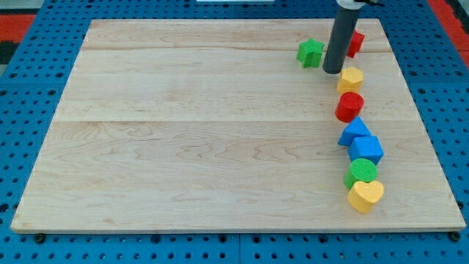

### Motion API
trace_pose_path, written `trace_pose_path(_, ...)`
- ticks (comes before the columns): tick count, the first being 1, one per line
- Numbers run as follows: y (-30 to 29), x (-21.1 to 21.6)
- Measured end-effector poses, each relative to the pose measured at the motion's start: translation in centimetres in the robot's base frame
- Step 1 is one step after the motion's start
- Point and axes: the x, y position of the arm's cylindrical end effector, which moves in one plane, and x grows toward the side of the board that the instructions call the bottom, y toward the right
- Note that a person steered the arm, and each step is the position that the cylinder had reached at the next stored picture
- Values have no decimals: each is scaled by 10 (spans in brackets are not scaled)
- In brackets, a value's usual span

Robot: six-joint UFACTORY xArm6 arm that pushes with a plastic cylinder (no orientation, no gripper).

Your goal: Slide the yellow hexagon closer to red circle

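The yellow hexagon [351, 78] lies near the view's top right of the wooden board. The red circle [349, 106] lies just below it, almost touching. My tip [333, 70] rests on the board just left of the yellow hexagon and a little above it, close to its edge. The dark rod rises from the tip toward the view's top.
A green star [311, 52] lies left of the rod. A red block [357, 42] is partly hidden behind the rod. Below the red circle lie a blue triangle [353, 130], a blue block [367, 149], a green circle [362, 171] and a yellow heart [365, 196]. The board's right edge [423, 117] is near.
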Motion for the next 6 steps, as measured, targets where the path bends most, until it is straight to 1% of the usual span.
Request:
trace_pose_path(2, 71, 2)
trace_pose_path(3, 74, 20)
trace_pose_path(4, 35, 20)
trace_pose_path(5, -20, 20)
trace_pose_path(6, -16, 29)
